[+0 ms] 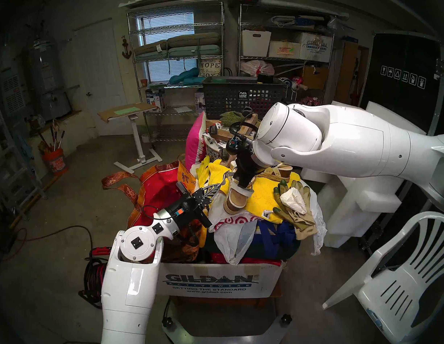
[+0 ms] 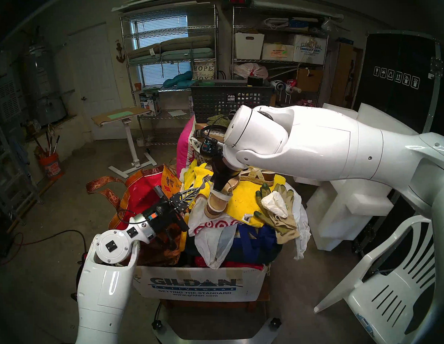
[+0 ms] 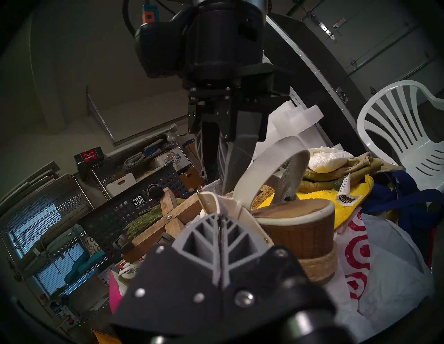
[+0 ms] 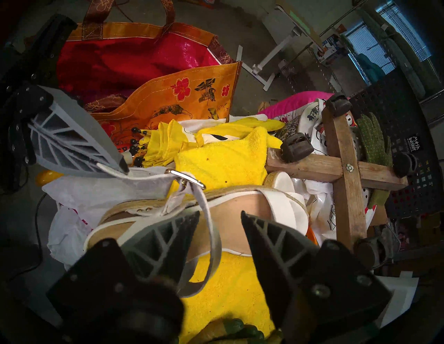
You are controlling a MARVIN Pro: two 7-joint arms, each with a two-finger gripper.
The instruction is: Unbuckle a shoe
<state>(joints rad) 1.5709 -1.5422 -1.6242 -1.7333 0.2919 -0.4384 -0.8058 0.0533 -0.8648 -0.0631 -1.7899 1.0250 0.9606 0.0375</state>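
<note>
White sandals (image 1: 238, 197): two; claws (image 1: 217, 187): two

Overfilled Gildan cardboard box (image 1: 214, 281), yellow towel (image 1: 267, 199) on top, sandal (image 1: 238, 200) on it.

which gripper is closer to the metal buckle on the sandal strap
Left. The left gripper pinches the strap end right beside the buckle; the right gripper hangs open above the sandal's footbed.

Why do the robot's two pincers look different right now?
The left pincer is squeezed shut on the sandal's white strap end; the right pincer is open and holds nothing. The left reaches in from the side; the right points down over the sandal. Both have grey ribbed fingers.
</note>
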